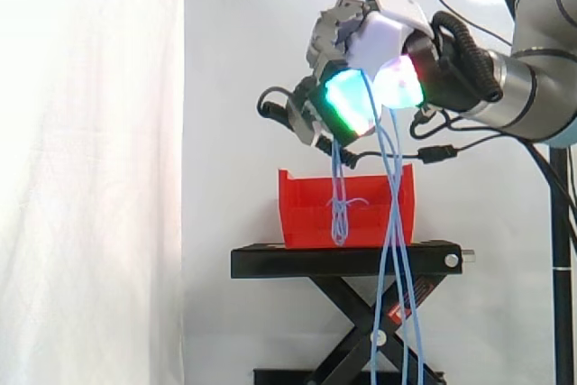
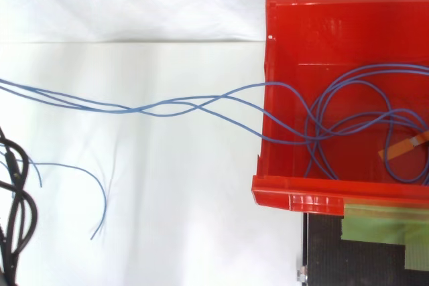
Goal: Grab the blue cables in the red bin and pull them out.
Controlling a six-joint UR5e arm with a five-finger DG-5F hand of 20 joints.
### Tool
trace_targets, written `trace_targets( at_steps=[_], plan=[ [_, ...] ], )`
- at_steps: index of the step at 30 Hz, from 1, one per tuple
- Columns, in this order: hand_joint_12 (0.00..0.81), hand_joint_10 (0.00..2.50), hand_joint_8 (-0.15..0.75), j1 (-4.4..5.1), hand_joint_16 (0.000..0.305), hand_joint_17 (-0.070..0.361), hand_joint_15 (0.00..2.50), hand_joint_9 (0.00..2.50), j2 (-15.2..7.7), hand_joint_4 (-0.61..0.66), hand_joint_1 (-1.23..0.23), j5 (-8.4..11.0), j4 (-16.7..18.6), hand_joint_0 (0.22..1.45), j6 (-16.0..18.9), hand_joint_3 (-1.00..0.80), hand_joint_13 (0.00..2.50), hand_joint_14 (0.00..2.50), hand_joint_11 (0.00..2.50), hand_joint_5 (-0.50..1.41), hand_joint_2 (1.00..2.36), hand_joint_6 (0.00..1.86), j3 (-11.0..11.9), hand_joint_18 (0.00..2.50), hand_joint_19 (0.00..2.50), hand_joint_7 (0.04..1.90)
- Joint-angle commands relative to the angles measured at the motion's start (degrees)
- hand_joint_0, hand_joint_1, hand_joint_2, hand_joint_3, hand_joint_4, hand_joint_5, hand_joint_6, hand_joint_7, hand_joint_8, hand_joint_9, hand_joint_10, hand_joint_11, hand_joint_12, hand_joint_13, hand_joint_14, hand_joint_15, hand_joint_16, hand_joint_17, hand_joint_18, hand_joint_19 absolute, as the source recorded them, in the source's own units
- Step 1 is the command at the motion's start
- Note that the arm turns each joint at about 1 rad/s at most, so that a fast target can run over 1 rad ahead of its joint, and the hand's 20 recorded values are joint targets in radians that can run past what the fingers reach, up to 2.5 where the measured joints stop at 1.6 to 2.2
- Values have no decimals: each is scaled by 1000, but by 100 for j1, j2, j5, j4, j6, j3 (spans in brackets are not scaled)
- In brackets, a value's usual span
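White curtain [image 1: 90, 169] behind; hand [image 1: 374, 38] above red bin [image 1: 311, 218], fingers [image 1: 350, 101] curled on blue cables [image 2: 154, 108]. Tangled loops in bin: may snag, tip bin off stand [image 1: 343, 261].

A white curtain [image 1: 90, 178] hangs beside a pale wall [image 1: 234, 42], behind a black scissor stand [image 1: 347, 260].
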Motion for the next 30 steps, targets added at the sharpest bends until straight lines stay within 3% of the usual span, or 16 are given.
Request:
trace_targets(
  at_steps=[1, 4, 10, 14, 20, 25, 27, 28, 30],
  plan=[
    [309, 26, 219, -2, 50, 114, 1788, 1278, 2, 29, -975, 103, 1219, 934, 90, -1000, 1425, 28, 1508, 826, 1000, 714, -392, 890, 905, 695],
    [302, 26, 213, 7, 51, 114, 1794, 1278, 2, 29, -976, 244, 1579, 934, 301, -1000, 1424, 26, 1509, 829, 1000, 706, -550, 888, 903, 692],
    [300, 26, 219, 7, 51, 114, 1798, 1276, 2, 20, -977, 323, 1561, 934, 547, -1000, 1424, 22, 1508, 834, 1000, 682, -550, 887, 903, 708],
    [298, 25, 220, 7, 51, 114, 1792, 1277, 2, -3, -977, 508, 1553, 936, 802, -1000, 1422, 12, 1511, 843, 1000, 643, -550, 886, 904, 715],
    [301, 25, 214, 60, 50, 113, 1793, 1277, 2, -29, -979, 683, 1570, 936, 872, -1000, 1423, 10, 1502, 852, 1000, 606, -559, 887, 904, 730],
    [301, 26, 209, 86, 50, 113, 1796, 1278, 2, -29, -979, 613, 1693, 937, 661, -1000, 1425, 6, 1502, 853, 1000, 601, -550, 885, 903, 731],
    [301, 26, 211, 95, 50, 113, 1800, 1280, 2, -29, -979, 428, 1887, 937, 283, -1000, 1424, 4, 1503, 853, 1000, 600, -550, 884, 903, 732],
    [301, 24, 216, 95, 50, 113, 1799, 1280, 2, -28, -981, 428, 1887, 936, 283, -1000, 1425, 3, 1501, 853, 1000, 598, -550, 885, 905, 733],
    [301, 25, 215, 95, 50, 113, 1790, 1280, 2, -43, -980, 147, 1983, 937, -112, -1000, 1427, 1, 1501, 854, 1000, 592, -550, 884, 902, 737]
  ],
)
